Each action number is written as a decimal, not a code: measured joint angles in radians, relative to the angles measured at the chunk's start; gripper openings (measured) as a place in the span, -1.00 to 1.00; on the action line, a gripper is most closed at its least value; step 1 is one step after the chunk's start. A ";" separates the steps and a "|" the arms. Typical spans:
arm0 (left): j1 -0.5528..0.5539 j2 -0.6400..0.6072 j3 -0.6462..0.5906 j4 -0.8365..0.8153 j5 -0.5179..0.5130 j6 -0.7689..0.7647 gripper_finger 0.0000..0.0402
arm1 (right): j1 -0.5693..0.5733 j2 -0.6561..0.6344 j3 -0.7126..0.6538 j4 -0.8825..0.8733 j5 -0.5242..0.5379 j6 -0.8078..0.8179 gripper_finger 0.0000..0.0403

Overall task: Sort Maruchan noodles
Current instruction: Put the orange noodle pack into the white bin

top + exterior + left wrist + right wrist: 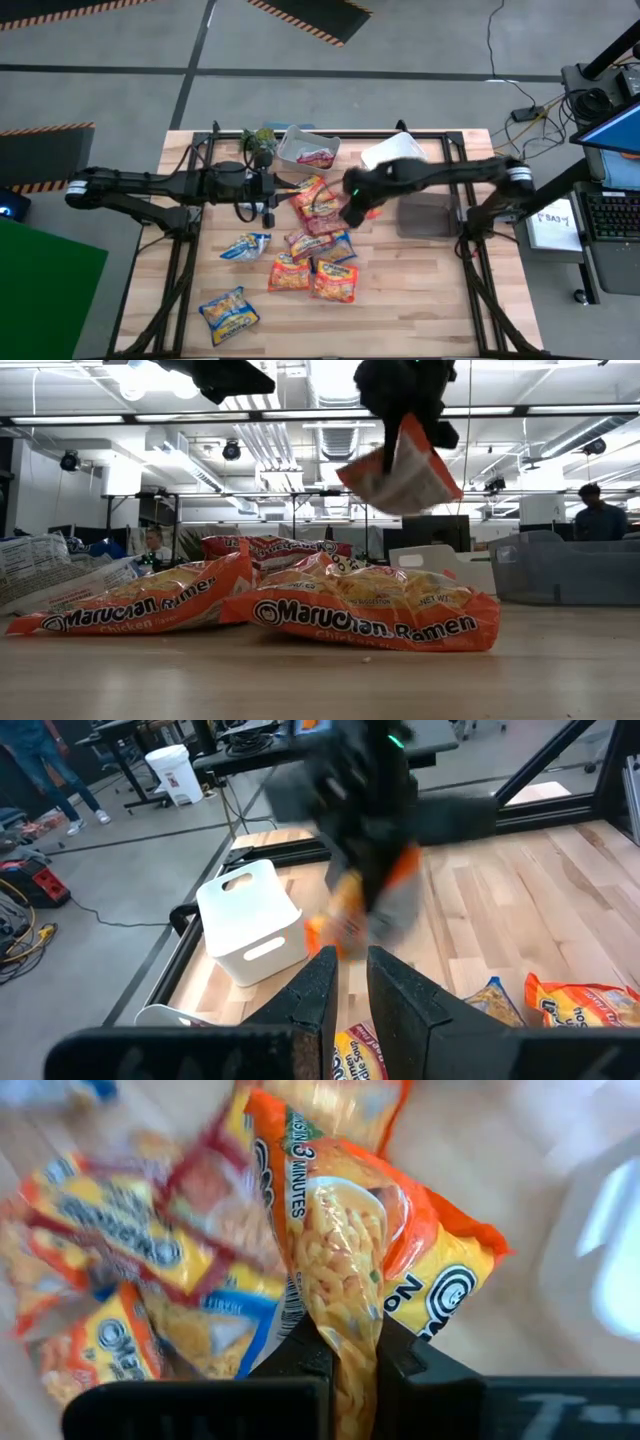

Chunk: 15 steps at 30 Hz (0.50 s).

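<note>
The right gripper (350, 1365) is closed tight on an orange packet (370, 1250), pinched by one crinkled edge — the rest of the packet hangs free beyond the fingertips. In the low view the held packet (400, 470) is seen lifted clear of the tabletop (320, 680), tilted, with open air between its lower edge and the heap beneath. From above, this gripper (357, 208) is placed over the middle of the table, at the edge of the pile of Maruchan noodles (312, 262).

Directly under and just beside the gripper, orange and pink-red packets are seen overlapping one another; two orange ones (375, 618) lie flat, nearest the low camera. Farther from the gripper, toward the left arm's side, one blue-yellow packet (245, 246) lies apart from the heap, and another (229, 312) rests well apart, near the table's near edge. Bare wood is left open between these two and around them.

On the gripper's far side a white tub (393, 152) stands close to the table's back edge, and a grey tub (425, 216) sits just beside the gripper, toward the right arm's base. A third tub (305, 150) with a pink-red packet inside is set near the back edge, next to a small green plant (260, 140).

The left gripper (268, 192) is held just across the pile, its fingers (315, 995) narrowly parted — nothing is gripped between them.
</note>
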 joint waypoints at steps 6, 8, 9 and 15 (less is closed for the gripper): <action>0.000 -0.011 0.000 -0.002 0.000 0.000 -0.80 | -0.141 -0.142 -0.069 0.080 -0.011 -0.106 -0.94; 0.000 -0.013 0.000 -0.008 0.000 0.000 -0.80 | -0.197 -0.183 -0.113 0.133 -0.054 -0.134 -0.94; 0.000 -0.013 0.000 -0.009 0.000 0.000 -0.80 | -0.227 -0.200 -0.139 0.167 -0.089 -0.147 -0.94; 0.000 -0.013 0.000 -0.012 0.000 0.000 -0.80 | -0.433 -0.266 -0.322 0.394 -0.340 -0.248 -0.94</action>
